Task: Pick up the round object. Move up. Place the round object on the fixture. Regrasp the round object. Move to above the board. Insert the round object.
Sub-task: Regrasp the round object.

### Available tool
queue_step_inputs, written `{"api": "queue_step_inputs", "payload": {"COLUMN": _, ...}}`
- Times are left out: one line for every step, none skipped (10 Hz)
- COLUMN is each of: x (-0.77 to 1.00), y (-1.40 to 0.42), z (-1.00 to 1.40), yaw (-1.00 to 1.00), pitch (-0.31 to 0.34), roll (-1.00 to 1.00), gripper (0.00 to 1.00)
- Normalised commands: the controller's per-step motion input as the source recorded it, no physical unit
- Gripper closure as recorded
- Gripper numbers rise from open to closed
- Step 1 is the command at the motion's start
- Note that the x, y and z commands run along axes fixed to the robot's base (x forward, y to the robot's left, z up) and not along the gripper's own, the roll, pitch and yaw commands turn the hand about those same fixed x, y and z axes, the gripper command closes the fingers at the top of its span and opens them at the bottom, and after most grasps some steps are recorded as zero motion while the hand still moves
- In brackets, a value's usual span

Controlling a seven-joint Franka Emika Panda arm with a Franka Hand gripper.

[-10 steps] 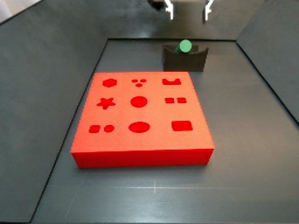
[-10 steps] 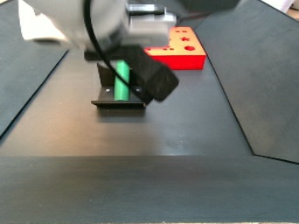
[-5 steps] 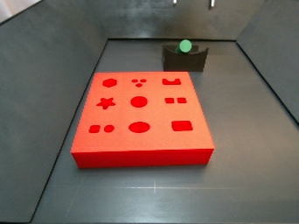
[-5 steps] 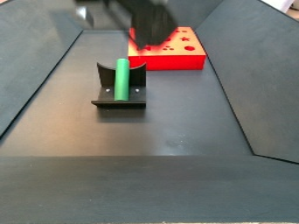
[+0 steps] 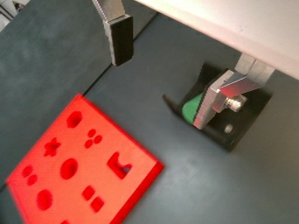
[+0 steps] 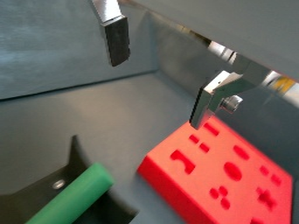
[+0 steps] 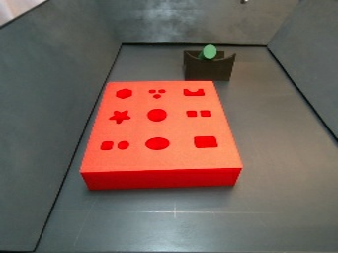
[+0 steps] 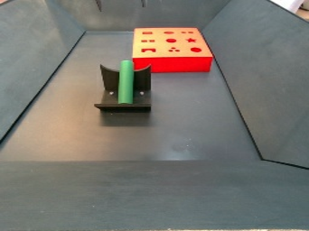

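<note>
Green cylindrical peg [image 8: 125, 81] rests in the dark notched fixture [image 8: 123, 101], centre-left; silver-fingered gripper [image 5: 170, 66] above, spread, empty.

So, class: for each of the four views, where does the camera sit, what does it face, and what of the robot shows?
Wrist view: above, on the board and fixture; open tool fingers show.
Wrist view: low, past the round object to the board; fingers show.
Side view: beyond the board, facing the fixture; a fingertip barely shows.
Side view: near the fixture, facing the board; two fingertips show.
All share board and round object.
</note>
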Motion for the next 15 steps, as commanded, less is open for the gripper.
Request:
{"api": "queue_step_inputs", "payload": {"x": -0.04, "y": -0.03, "z": 0.01, "yaw": 0.01, "pitch": 0.011, "roll": 1.0, "gripper": 0.0}}
{"api": "queue_step_inputs", "payload": {"x": -0.04, "y": -0.04, "z": 0.01, "yaw": 0.01, "pitch": 0.009, "roll": 1.0, "gripper": 0.0}}
{"api": "queue_step_inputs", "payload": {"x": -0.05, "y": -0.03, "z": 0.02, "yaw": 0.02, "pitch": -0.001, "roll": 1.0, "gripper": 0.0}}
{"api": "queue_step_inputs", "payload": {"x": -0.05, "y": -0.03, "z": 0.02, "yaw": 0.02, "pitch": -0.004, "roll": 1.0, "gripper": 0.0}}
{"api": "queue_step_inputs", "payload": {"x": -0.05, "y": -0.02, "z": 0.01, "yaw": 0.02, "pitch": -0.014, "roll": 1.0, "gripper": 0.0}}
{"api": "queue_step_inputs", "payload": {"x": -0.04, "y": -0.02, "z": 0.0, "yaw": 0.02, "pitch": -0.023, "roll": 1.0, "gripper": 0.0}}
{"api": "queue_step_inputs", "payload": {"x": -0.03, "y": -0.02, "z": 0.0, "yaw": 0.02, "pitch": -0.03, "roll": 1.0, "gripper": 0.0}}
{"api": "queue_step_inputs", "payload": {"x": -0.03, "y": -0.02, "z": 0.0, "yaw": 0.02, "pitch": -0.035, "roll": 1.0, "gripper": 0.0}}
{"api": "queue_step_inputs", "payload": {"x": -0.03, "y": -0.02, "z": 0.0, "yaw": 0.02, "pitch": -0.036, "roll": 1.0, "gripper": 0.0}}
{"api": "queue_step_inputs", "payload": {"x": -0.03, "y": -0.02, "z": 0.01, "yaw": 0.02, "pitch": -0.035, "roll": 1.0, "gripper": 0.0}}
{"api": "queue_step_inputs", "payload": {"x": -0.02, "y": -0.02, "z": 0.01, "yaw": 0.02, "pitch": -0.031, "roll": 1.0, "gripper": 0.0}}
{"api": "queue_step_inputs", "payload": {"x": 0.0, "y": -0.02, "z": 0.0, "yaw": 0.02, "pitch": -0.025, "roll": 1.0, "gripper": 0.0}}
{"api": "queue_step_inputs", "payload": {"x": 0.02, "y": -0.02, "z": -0.01, "yaw": 0.02, "pitch": -0.02, "roll": 1.0, "gripper": 0.0}}
{"api": "queue_step_inputs", "payload": {"x": 0.03, "y": -0.02, "z": -0.01, "yaw": 0.02, "pitch": -0.009, "roll": 1.0, "gripper": 0.0}}
{"api": "queue_step_inputs", "payload": {"x": 0.04, "y": -0.03, "z": 0.0, "yaw": 0.03, "pitch": 0.003, "roll": 1.0, "gripper": 0.0}}
